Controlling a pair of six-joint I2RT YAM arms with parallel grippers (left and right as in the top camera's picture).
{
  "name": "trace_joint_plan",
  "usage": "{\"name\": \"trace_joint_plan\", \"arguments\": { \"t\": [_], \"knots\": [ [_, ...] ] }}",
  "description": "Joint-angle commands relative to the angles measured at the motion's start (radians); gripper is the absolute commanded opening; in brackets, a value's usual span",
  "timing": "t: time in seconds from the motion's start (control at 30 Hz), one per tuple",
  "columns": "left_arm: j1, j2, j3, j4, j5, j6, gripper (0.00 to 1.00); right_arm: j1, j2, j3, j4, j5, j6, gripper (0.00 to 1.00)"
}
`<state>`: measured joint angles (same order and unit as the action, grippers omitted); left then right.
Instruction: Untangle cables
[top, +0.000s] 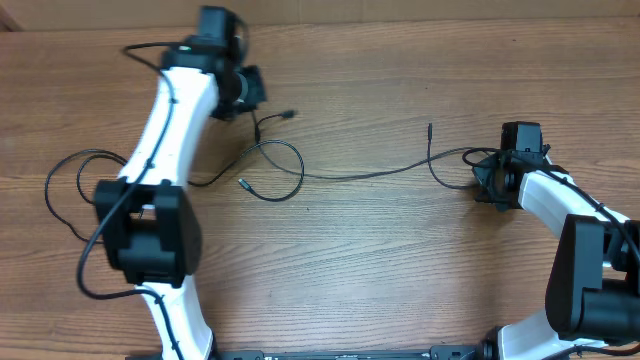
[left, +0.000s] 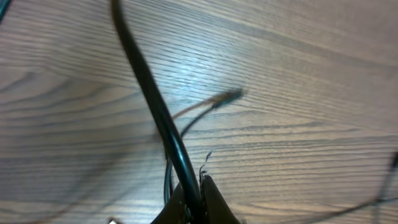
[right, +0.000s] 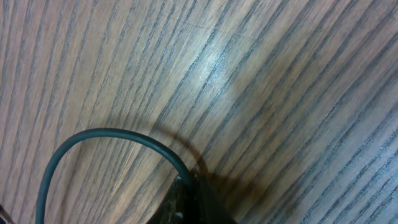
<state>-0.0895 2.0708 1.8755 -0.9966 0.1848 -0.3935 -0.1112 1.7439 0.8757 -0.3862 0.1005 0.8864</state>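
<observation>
Clamped shut on the cables at both ends: by the left gripper left of middle towards the back, by the right gripper at the right. Strung across the table between, looped left of middle (plugs lying loose). Pulled apart, could cinch that loop into a knot, or slip free.

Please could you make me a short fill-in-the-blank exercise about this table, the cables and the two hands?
1. The table has a surface of ____.
2. The cables lying on it are ____ in colour.
3. The left hand and the right hand are each ____ on a cable.
Missing words: wood; black; shut.
</observation>
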Motion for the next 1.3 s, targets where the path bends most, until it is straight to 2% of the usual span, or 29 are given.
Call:
{"name": "trace_joint_plan", "arguments": {
  "t": [0.0, 0.23, 0.57, 0.8, 0.97, 1.03, 1.17, 1.23, 1.27],
  "knots": [
    [0.076, -0.016, 0.012, -0.02, 0.164, -0.002, 0.04, 0.013, 0.069, -0.055, -0.026, -0.058, 0.004, 0.04],
    [0.21, -0.016, 0.011, -0.062, 0.223, 0.011, 0.04, 0.013, 0.069, -0.055, -0.026, -0.058, 0.004, 0.04],
    [0.337, -0.016, 0.01, -0.119, 0.103, 0.012, 0.04, 0.013, 0.069, -0.055, -0.026, -0.058, 0.004, 0.04],
    [0.344, -0.014, -0.005, -0.126, -0.129, -0.05, 0.04, 0.013, 0.069, -0.055, -0.026, -0.058, 0.004, 0.04],
    [0.343, -0.014, -0.049, -0.108, -0.142, -0.079, 0.09, 0.013, 0.069, -0.055, -0.026, -0.059, 0.004, 0.04],
    [0.343, -0.014, -0.066, -0.097, -0.155, -0.08, 0.16, 0.013, 0.069, -0.055, -0.026, -0.059, 0.004, 0.04],
    [0.343, -0.014, -0.083, -0.094, -0.22, -0.086, 0.75, 0.013, 0.069, -0.055, -0.026, -0.059, 0.004, 0.04],
    [0.343, -0.014, -0.087, -0.088, -0.21, -0.088, 0.88, 0.013, 0.069, -0.055, -0.026, -0.059, 0.004, 0.04],
    [0.341, -0.014, -0.087, -0.087, -0.196, -0.095, 0.91, 0.013, 0.069, -0.055, -0.026, -0.059, 0.004, 0.04]
  ]
}}
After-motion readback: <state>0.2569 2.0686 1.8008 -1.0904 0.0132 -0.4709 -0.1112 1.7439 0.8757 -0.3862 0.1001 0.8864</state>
